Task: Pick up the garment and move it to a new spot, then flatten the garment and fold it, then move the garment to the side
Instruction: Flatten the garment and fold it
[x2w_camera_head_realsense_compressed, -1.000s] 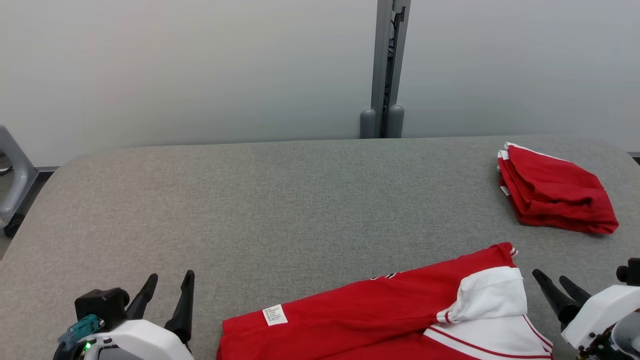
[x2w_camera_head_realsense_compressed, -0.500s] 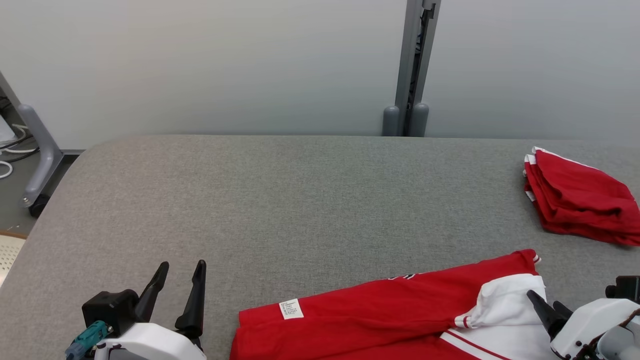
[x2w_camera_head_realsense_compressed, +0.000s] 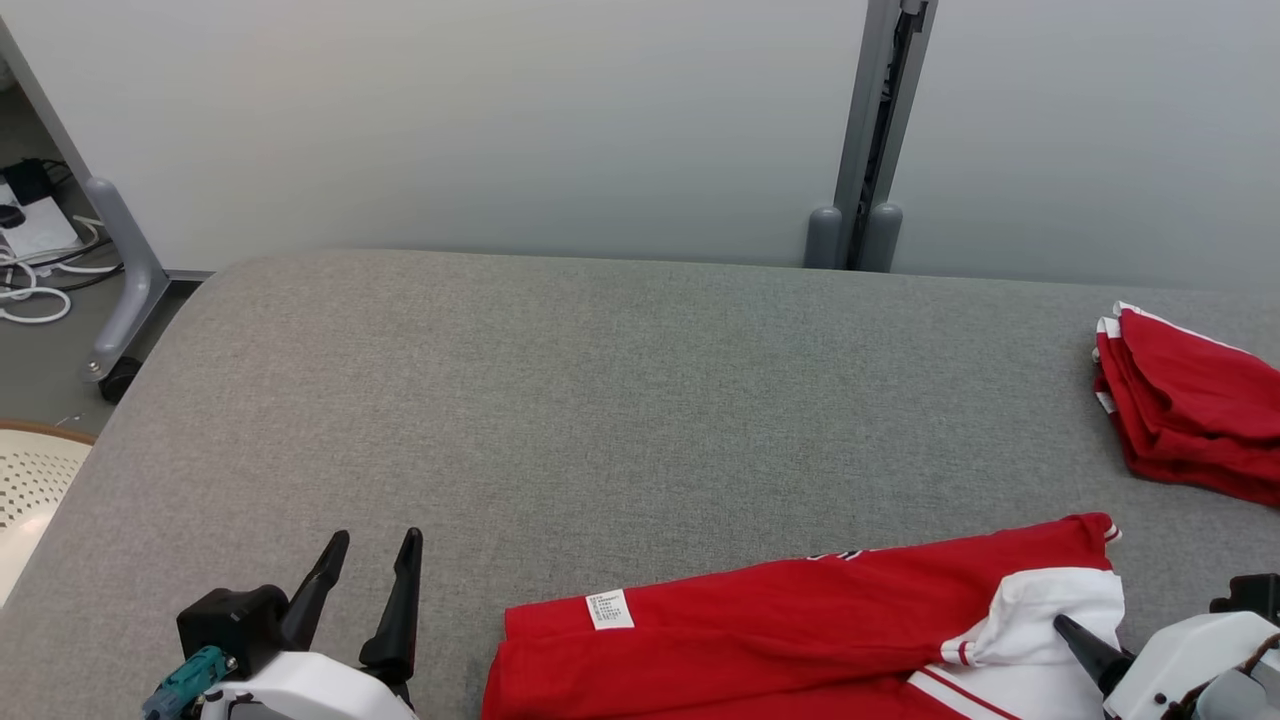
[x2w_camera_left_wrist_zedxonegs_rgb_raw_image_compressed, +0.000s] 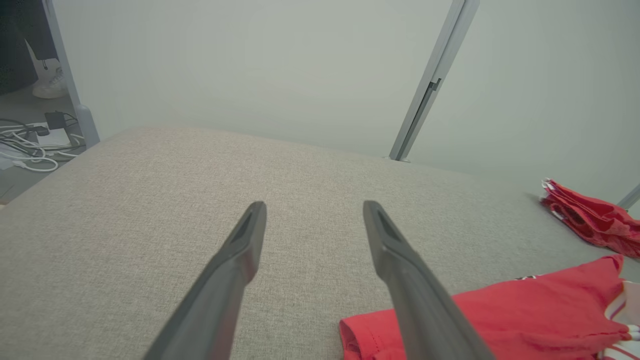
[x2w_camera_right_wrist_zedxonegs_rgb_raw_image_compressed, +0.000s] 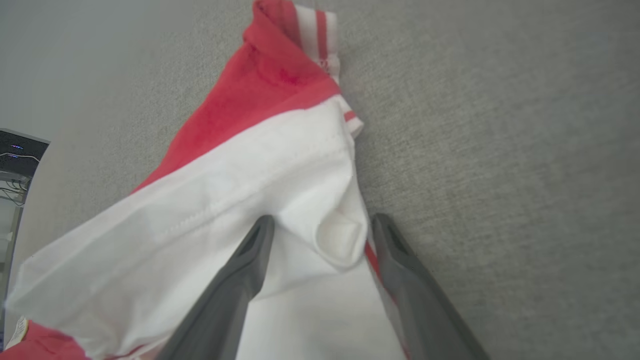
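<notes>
Scanning from the left, you have cables (x2w_camera_head_realsense_compressed: 35, 300) on the floor and a grey leg (x2w_camera_head_realsense_compressed: 125, 270), both well left of the garment (x2w_camera_head_realsense_compressed: 780, 630) and off the table (x2w_camera_head_realsense_compressed: 600, 400).

Next comes the left gripper (x2w_camera_head_realsense_compressed: 376, 538), near the garment's left edge and apart from it. Its fingers are spread wide over bare table, with nothing between them.

The garment lies along the near edge of the table. It is mostly red, and a small white label (x2w_camera_head_realsense_compressed: 608, 610) sits near its left end. A grey post (x2w_camera_head_realsense_compressed: 880, 130) stands against the wall, beyond the garment's right half.

At the garment's right end a white sleeve (x2w_camera_head_realsense_compressed: 1050, 600) with red stripes is bunched over the red cloth. The right gripper (x2w_camera_right_wrist_zedxonegs_rgb_raw_image_compressed: 324, 219) sits there with its fingers apart. They straddle a raised fold of that white sleeve and are not pinched on it. The wrist view is too close for you to be sure, but the fingers look to be resting on or just above the cloth.

Farther right of the garment, just a little apart from it and nearer the wall, a folded red pile (x2w_camera_head_realsense_compressed: 1190, 420) lies on the table.
</notes>
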